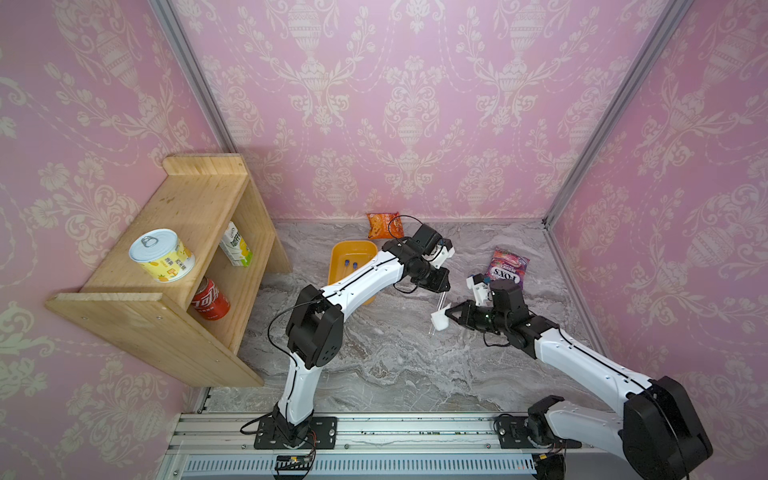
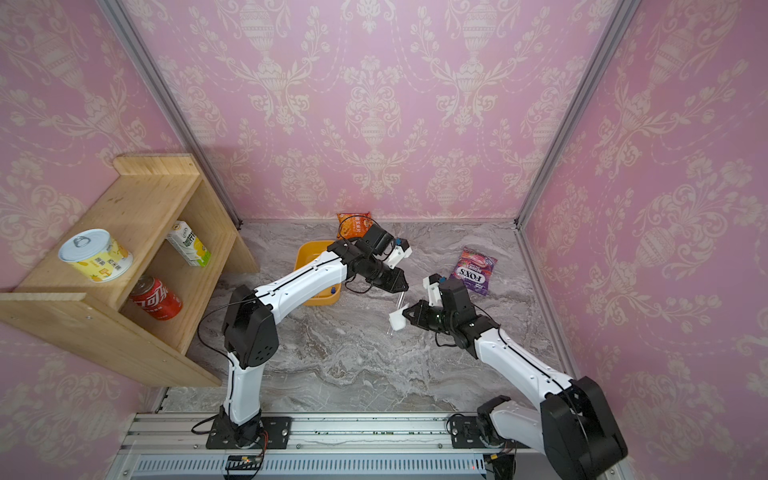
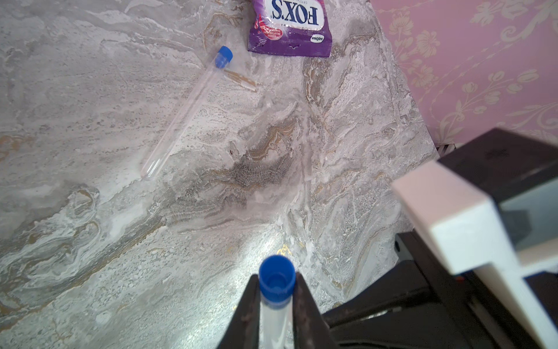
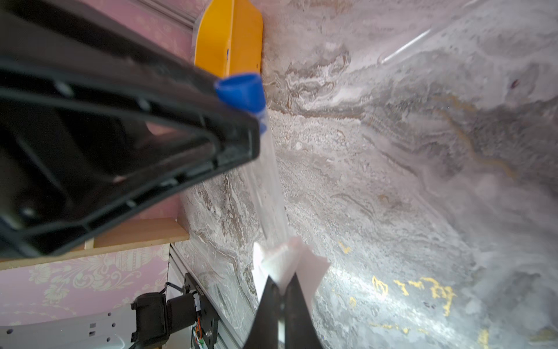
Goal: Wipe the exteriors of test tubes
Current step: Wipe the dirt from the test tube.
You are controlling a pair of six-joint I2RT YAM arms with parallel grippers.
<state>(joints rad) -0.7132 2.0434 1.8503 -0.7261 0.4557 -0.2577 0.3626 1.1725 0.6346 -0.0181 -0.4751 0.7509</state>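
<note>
Wooden shelf, yellow tin, carton, cola can, purple candy bag, orange packet

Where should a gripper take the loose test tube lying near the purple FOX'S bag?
Probably just below its blue cap, coming straight down with jaws across the loose test tube. It lies flat on the marble table, thin and round, so only its sides offer a pinch.

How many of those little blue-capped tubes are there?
5. One tube is gripped in the left hand; another tube lies on the tabletop by the purple bag; two blue caps show in the orange tray, a third cap at its near corner. More may be hidden.
</note>
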